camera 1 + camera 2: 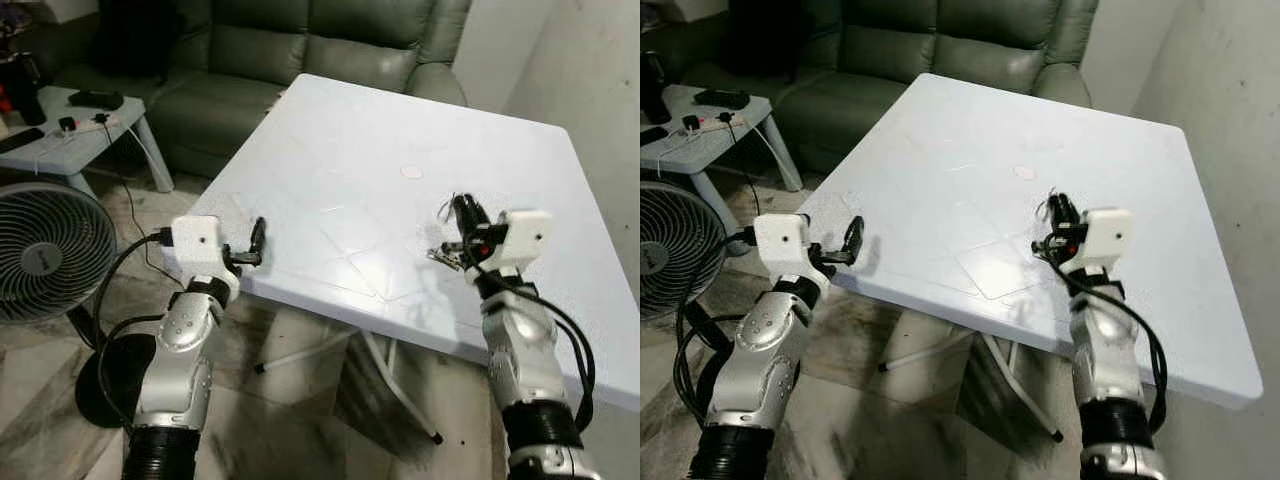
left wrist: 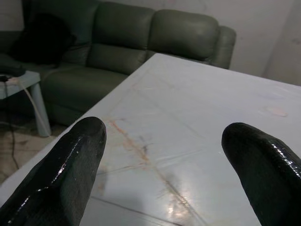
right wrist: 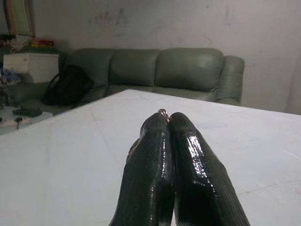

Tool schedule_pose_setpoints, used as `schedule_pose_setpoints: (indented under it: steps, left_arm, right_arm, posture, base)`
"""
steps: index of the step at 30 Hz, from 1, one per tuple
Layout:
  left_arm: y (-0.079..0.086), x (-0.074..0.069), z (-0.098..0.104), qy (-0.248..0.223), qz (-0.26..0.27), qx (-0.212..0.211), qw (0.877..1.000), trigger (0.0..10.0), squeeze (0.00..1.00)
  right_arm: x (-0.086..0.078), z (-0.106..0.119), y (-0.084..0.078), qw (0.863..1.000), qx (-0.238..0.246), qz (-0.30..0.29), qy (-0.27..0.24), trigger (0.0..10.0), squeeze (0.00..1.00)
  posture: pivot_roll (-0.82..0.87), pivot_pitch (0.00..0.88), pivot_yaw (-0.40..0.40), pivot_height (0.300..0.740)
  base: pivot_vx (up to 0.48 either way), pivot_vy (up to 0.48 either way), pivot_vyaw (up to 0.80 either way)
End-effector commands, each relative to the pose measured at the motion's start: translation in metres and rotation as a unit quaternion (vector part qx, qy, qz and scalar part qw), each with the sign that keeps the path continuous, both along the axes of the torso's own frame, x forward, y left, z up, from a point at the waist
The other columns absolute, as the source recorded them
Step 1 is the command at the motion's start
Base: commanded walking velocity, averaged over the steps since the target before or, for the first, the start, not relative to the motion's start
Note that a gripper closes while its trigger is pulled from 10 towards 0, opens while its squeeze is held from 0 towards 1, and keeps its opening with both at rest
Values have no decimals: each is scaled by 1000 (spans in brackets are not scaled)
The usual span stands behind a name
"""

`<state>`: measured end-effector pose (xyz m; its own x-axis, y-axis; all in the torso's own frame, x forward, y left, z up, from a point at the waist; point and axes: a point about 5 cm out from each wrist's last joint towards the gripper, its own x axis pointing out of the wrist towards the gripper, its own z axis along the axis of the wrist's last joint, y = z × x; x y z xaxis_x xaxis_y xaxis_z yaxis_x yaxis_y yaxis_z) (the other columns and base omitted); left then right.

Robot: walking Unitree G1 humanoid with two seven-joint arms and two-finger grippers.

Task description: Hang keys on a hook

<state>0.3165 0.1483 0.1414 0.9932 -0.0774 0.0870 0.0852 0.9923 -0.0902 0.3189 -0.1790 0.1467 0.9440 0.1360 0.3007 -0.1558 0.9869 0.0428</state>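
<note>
The right gripper (image 1: 462, 216) is raised above the near right part of the white table (image 1: 340, 160), its two black fingers (image 3: 162, 155) pressed together and clamped on the keys (image 1: 443, 257); in the right wrist view a thin metal ring (image 3: 163, 112) peeks out at the fingertips, and in the head views a small bunch of keys dangles just below the fingers, clear of the tabletop. The left gripper (image 1: 257, 240) sits at the table's near left corner, just at its edge, with its fingers (image 2: 70, 165) spread wide apart and nothing between them; the left wrist view looks across the tabletop through the gap. The table is a square white plastic one with faint scuffs and a reddish smear near the left gripper, and a small round pale mark (image 1: 411, 171) lies on it beyond the right gripper. Behind the table stands a grey-green leather sofa (image 1: 300, 50). To the robot's left a pedestal fan (image 1: 45, 250) stands on the floor, its cable trailing by the left arm, and farther back a low white side table (image 1: 70, 140) carries a black remote (image 1: 95, 99) and some cables.
</note>
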Motion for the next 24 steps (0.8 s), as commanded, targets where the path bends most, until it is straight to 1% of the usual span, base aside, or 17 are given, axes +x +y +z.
schedule_pose_setpoints:
  steps: [1,3,7,11,12,15,19,24]
  left_arm:
    - [4,2,1,-9,4,2,1000,10000,0]
    - [6,2,-2,-12,4,6,1000,10000,0]
    - [13,1,-9,0,16,-13,1000,10000,0]
    - [18,0,-12,6,20,-27,999,10000,0]
    - [19,0,-13,6,17,-34,999,10000,0]
    - [24,-1,-14,6,16,-41,999,10000,0]
    - [28,1,-12,4,17,-33,999,10000,0]
    - [27,3,-9,1,13,-30,999,10000,0]
  right_arm:
    - [-6,-4,10,1000,-1,7,12,10000,0]
    - [-12,-10,15,1000,0,6,18,10000,0]
    - [-18,-21,23,999,-8,-1,42,10000,0]
    - [-20,-22,23,999,-21,-12,47,10000,0]
    - [-20,-23,22,998,-30,-15,47,10000,0]
    - [-20,-26,16,997,-32,-34,54,10000,0]
    - [-19,-28,13,996,-39,-49,64,10000,0]
    - [-16,-32,12,993,-54,-59,83,10000,0]
  posture:
    - [14,0,-35,740]
    - [15,0,-31,740]
    - [21,0,-25,740]
    - [25,0,-20,740]
    - [25,0,-19,740]
    - [26,0,-18,740]
    - [28,0,-12,740]
    - [29,0,-9,740]
  base:
    - [0,0,0]
    - [0,0,0]
    - [0,0,0]
    - [0,0,0]
    - [0,0,0]
    - [0,0,0]
    - [0,0,0]
    - [0,0,0]
